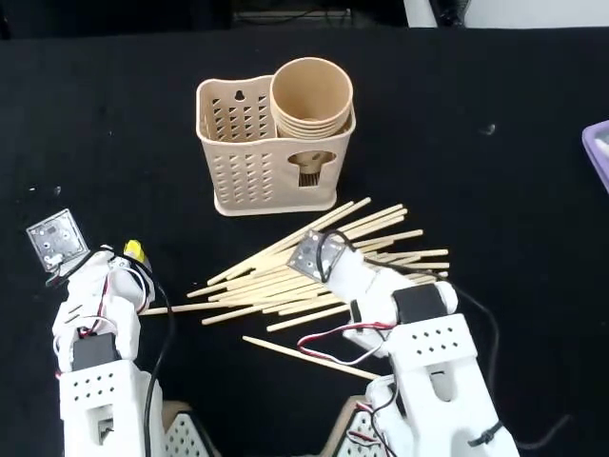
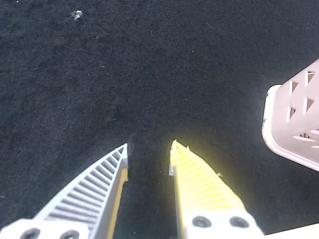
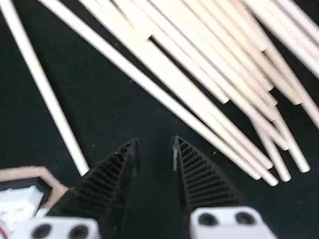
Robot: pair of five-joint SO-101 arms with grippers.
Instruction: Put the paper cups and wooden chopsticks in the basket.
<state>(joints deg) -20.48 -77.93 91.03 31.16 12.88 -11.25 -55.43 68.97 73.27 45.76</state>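
A beige slotted basket (image 1: 249, 157) stands at the back of the black table, with a stack of paper cups (image 1: 311, 93) upright in its right compartment. Wooden chopsticks (image 1: 314, 267) lie in a loose fan in front of it, and one stray stick (image 1: 304, 355) lies nearer the arms. In the right wrist view, my right gripper (image 3: 153, 145) hovers open just short of the chopsticks (image 3: 199, 69), with nothing between its black fingers. My left gripper (image 2: 149, 148) is open over bare cloth, left of the basket's corner (image 2: 294, 124). Its yellow finger (image 1: 134, 251) shows in the high view.
A purple object (image 1: 598, 152) pokes in at the table's right edge. A single chopstick (image 3: 45, 89) lies apart from the pile beside my right gripper. A white arm base corner (image 3: 20, 191) sits close to it. Open black cloth surrounds the basket.
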